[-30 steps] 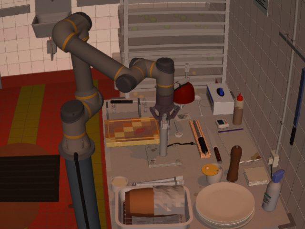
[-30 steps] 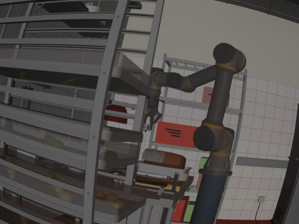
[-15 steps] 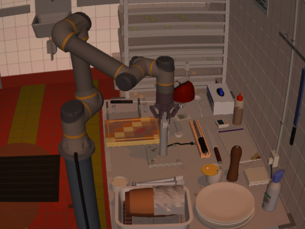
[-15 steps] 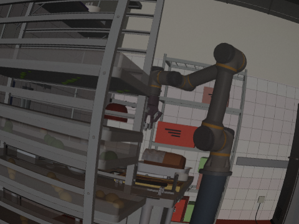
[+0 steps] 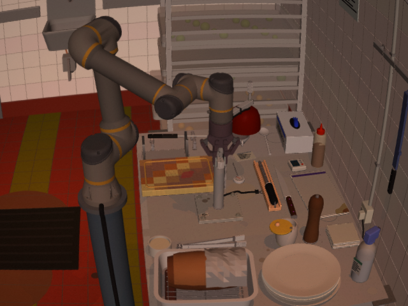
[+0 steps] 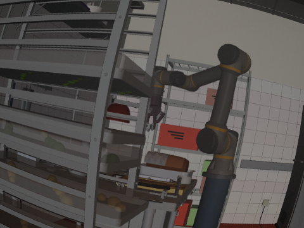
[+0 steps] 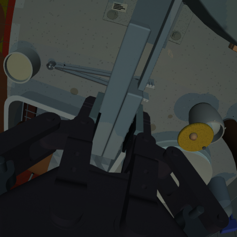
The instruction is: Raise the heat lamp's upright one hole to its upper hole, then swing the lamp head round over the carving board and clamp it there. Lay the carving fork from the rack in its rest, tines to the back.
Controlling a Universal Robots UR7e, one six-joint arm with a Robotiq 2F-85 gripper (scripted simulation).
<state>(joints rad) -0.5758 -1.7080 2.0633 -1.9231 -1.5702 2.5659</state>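
Note:
In the middle of the table the heat lamp's grey upright (image 5: 218,184) stands on a flat base plate (image 5: 220,212). I hold the top of that upright in my closed gripper (image 5: 219,157) (image 7: 116,131), coming straight down from above. The red lamp head (image 5: 246,121) (image 6: 118,111) hangs behind and to the right of the post, away from the checkered carving board (image 5: 177,174) on the left. The carving fork (image 5: 163,135) lies across the rack behind the board. The orange ridged rest (image 5: 267,185) lies right of the post with a black-handled carving knife in it.
A tall tray trolley (image 5: 235,56) stands behind the table. In front are tongs (image 5: 214,243), a tub with a loaf (image 5: 206,273), stacked plates (image 5: 300,271), a lidded cup (image 5: 283,230) and a pepper mill (image 5: 313,218). A knife (image 5: 286,194) lies by the rest. A tiled wall runs along the right.

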